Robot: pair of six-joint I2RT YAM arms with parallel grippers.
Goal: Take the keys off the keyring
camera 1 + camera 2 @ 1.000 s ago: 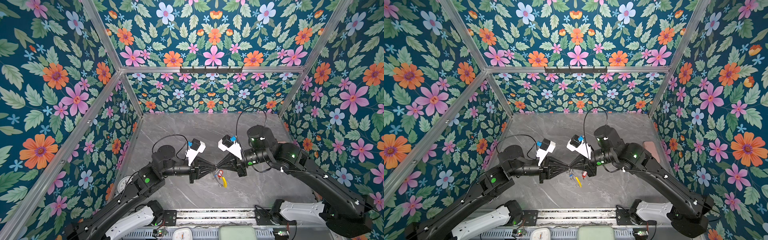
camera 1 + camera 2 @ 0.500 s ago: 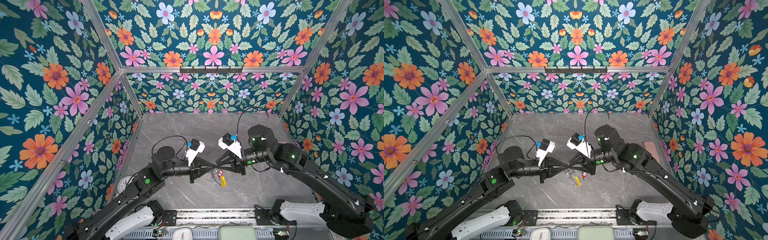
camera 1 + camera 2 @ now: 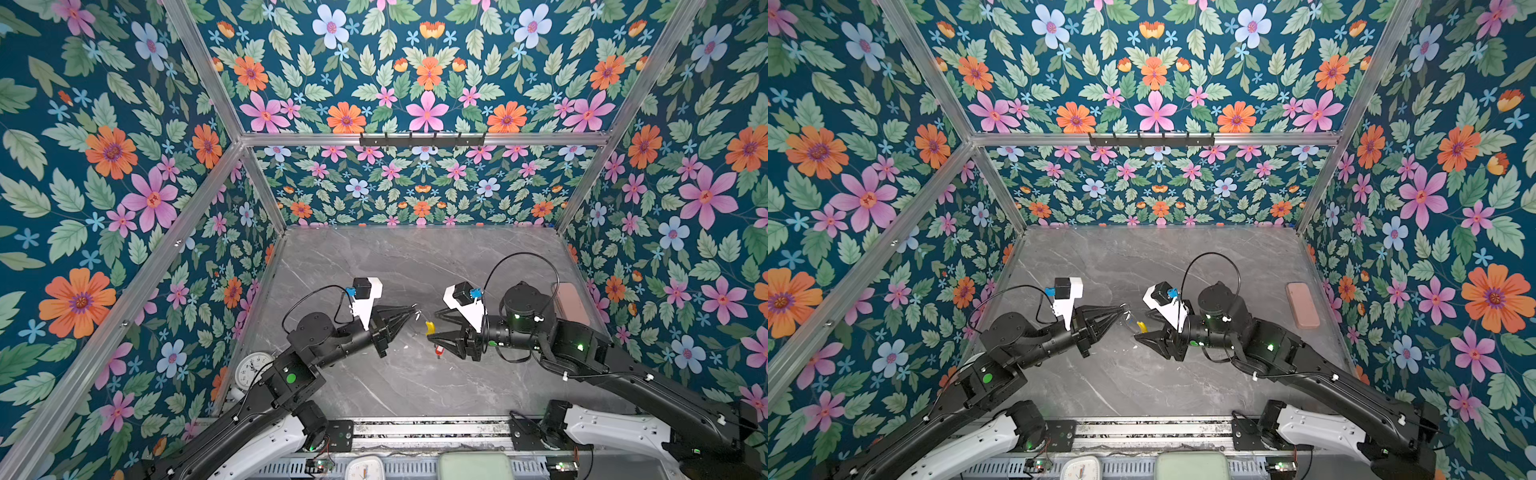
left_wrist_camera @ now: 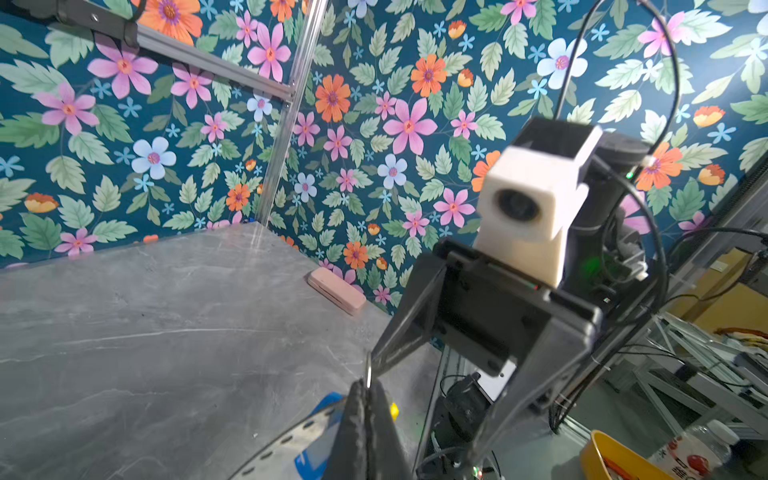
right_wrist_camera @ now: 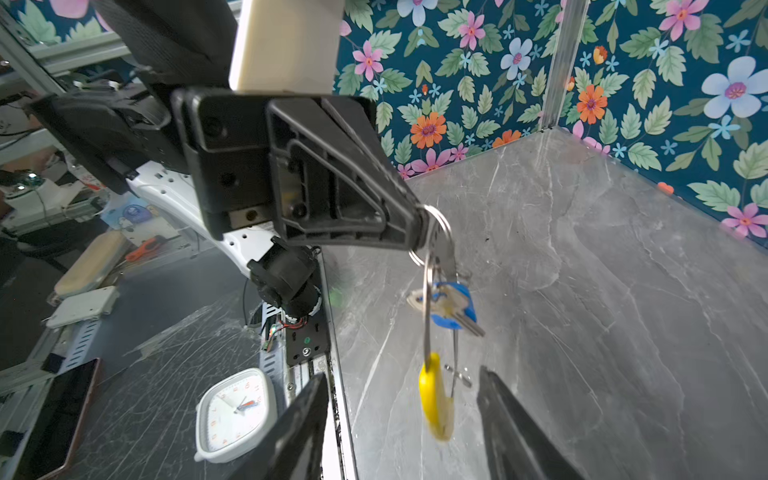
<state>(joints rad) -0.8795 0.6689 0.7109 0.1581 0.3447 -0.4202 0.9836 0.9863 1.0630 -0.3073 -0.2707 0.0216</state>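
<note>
The left gripper (image 5: pixel 415 224) is clenched on a small loop (image 5: pixel 446 224) of the keyring (image 5: pixel 425 324), which hangs above the middle of the table (image 3: pixel 415 270). The blue-tagged key (image 5: pixel 451 305) is still threaded on. The red-tagged key (image 3: pixel 437 352) seems off, lying by the right gripper (image 5: pixel 402 372), whose fingers stand released around the yellow section (image 5: pixel 434 399). Roughly half remains. The hoop looks thin, silvery and dangling.

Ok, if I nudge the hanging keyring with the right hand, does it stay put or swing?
Probably swings: the keyring hangs from one small loop pinched in the shut left hand. Its thin hoop looks like rigid wire, so it should pivot whole rather than bend. The blue-tagged key dangles loose and would likely slide along it.
</note>
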